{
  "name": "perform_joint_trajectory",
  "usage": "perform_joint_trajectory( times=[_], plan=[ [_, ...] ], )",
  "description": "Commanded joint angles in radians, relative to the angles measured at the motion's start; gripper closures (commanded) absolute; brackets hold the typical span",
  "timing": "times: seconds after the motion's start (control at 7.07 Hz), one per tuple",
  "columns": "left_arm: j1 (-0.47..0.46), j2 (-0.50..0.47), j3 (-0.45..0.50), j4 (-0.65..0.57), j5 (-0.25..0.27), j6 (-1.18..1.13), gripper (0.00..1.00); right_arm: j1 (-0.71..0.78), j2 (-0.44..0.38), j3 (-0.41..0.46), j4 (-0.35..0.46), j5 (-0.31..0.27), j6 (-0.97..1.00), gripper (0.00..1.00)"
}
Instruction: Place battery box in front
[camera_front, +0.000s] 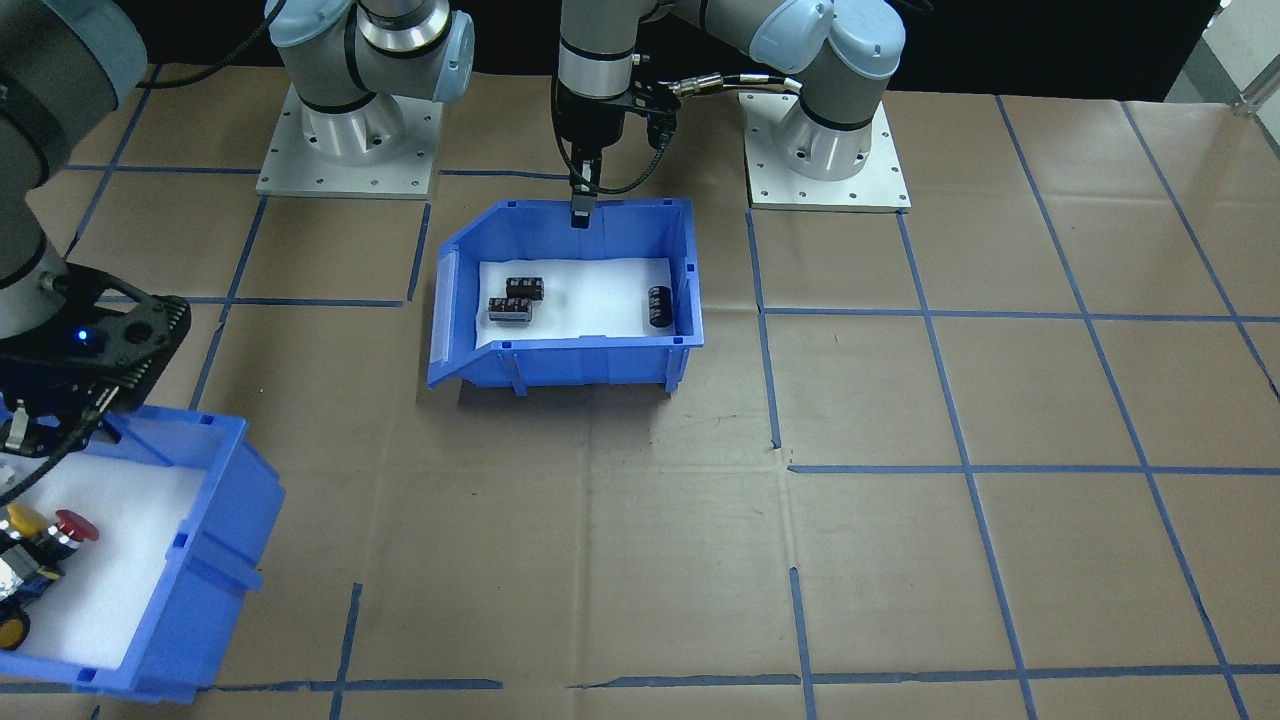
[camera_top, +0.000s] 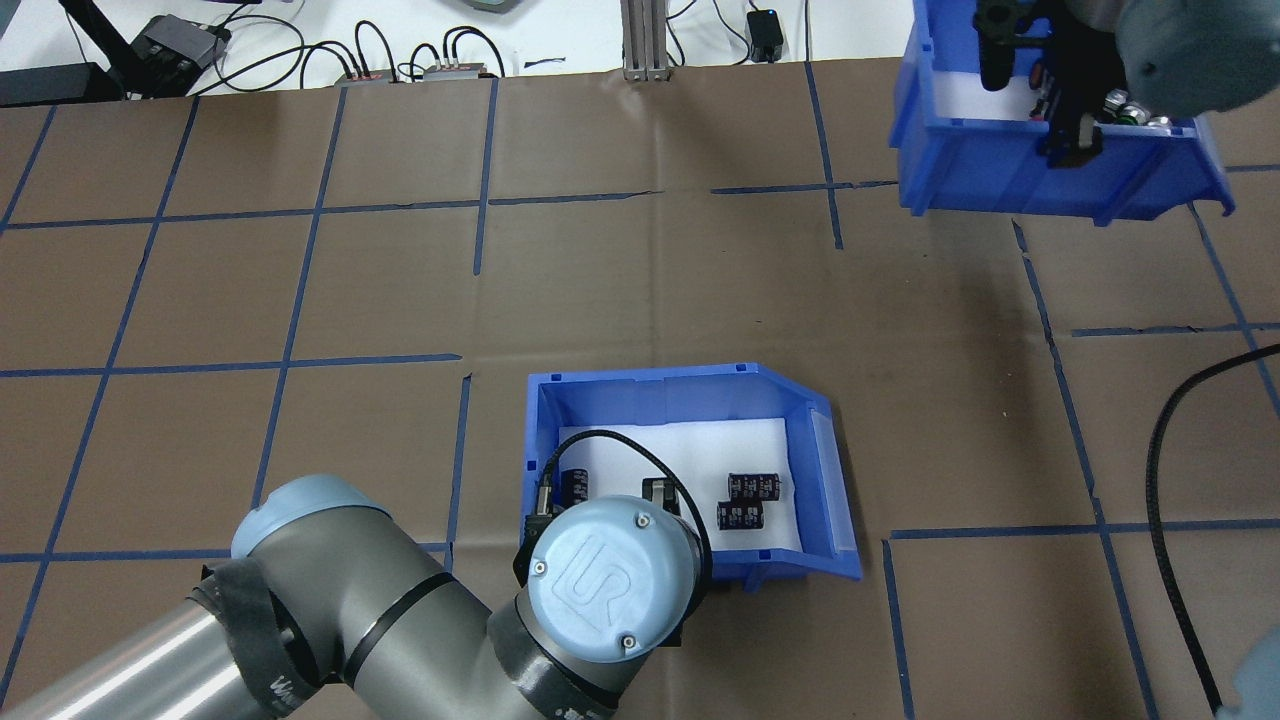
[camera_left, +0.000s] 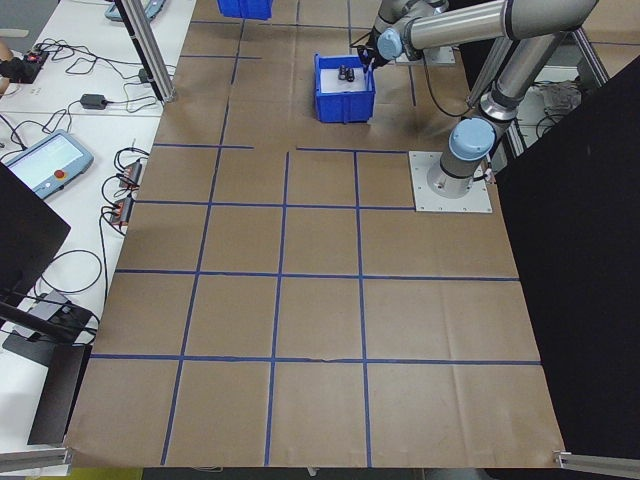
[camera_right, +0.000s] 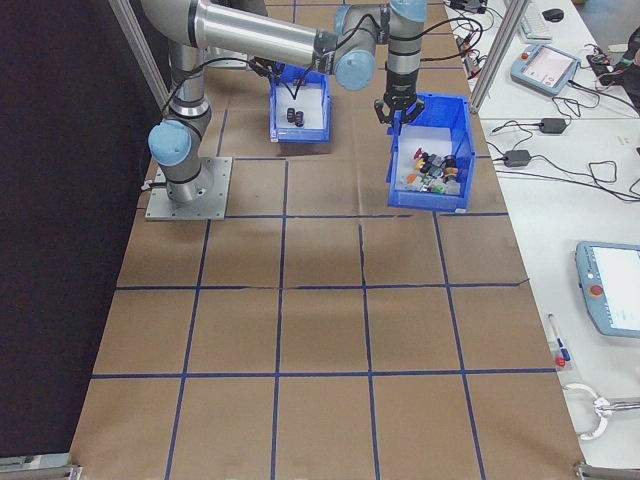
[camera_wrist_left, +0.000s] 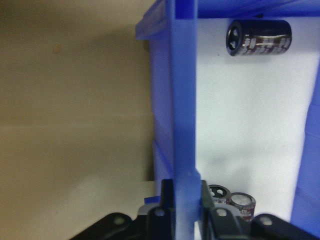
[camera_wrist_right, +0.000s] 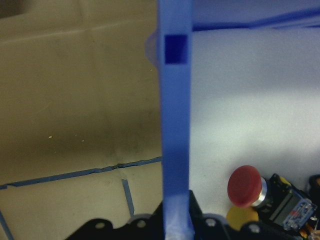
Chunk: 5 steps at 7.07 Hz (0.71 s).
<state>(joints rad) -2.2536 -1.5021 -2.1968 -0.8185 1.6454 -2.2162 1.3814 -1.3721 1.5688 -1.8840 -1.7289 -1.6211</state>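
Observation:
The battery box (camera_front: 590, 362) is a blue bin with a white foam floor and three dark cylinders (camera_front: 525, 288). It is held just above the brown table close to the robot's bases, its sloped cut-away side toward the robot's right. My left gripper (camera_front: 580, 212) comes straight down on the wall nearest the robot. In the left wrist view that wall (camera_wrist_left: 182, 100) runs between the fingers, and the left gripper (camera_wrist_left: 182, 197) is shut on it. From overhead, the left wrist hides most of this grip on the battery box (camera_top: 650, 385).
A second blue bin (camera_front: 200, 560) with colourful push-button switches (camera_wrist_right: 245, 186) is at the far right of the table, away from the robot. My right gripper (camera_wrist_right: 175, 212) is shut on its wall (camera_wrist_right: 175, 100). Blue tape lines grid the brown paper. Cables lie along the far edge (camera_top: 400, 60).

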Motion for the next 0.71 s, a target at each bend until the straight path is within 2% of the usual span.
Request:
perform_joint_trajectory(
  times=[0.0,0.14,0.28,0.42,0.57],
  plan=[
    [0.143,0.06,0.005,-0.042,0.073,0.221,1.0,-0.068,-0.137,0.237,-0.11,0.022,-0.088,1.0],
    [0.248,0.08,0.009,-0.047,0.065,0.33,1.0,-0.076,-0.256,0.416,-0.174,0.02,-0.129,1.0],
    [0.36,0.091,0.015,-0.044,0.042,0.449,1.0,-0.078,-0.321,0.469,-0.179,0.012,-0.175,1.0],
    [0.461,0.077,0.05,-0.042,-0.039,0.53,1.0,-0.088,-0.343,0.482,-0.175,0.012,-0.189,1.0],
    [0.536,0.038,0.122,-0.045,-0.092,0.594,1.0,-0.09,-0.343,0.487,-0.166,0.011,-0.19,1.0]
  ],
)
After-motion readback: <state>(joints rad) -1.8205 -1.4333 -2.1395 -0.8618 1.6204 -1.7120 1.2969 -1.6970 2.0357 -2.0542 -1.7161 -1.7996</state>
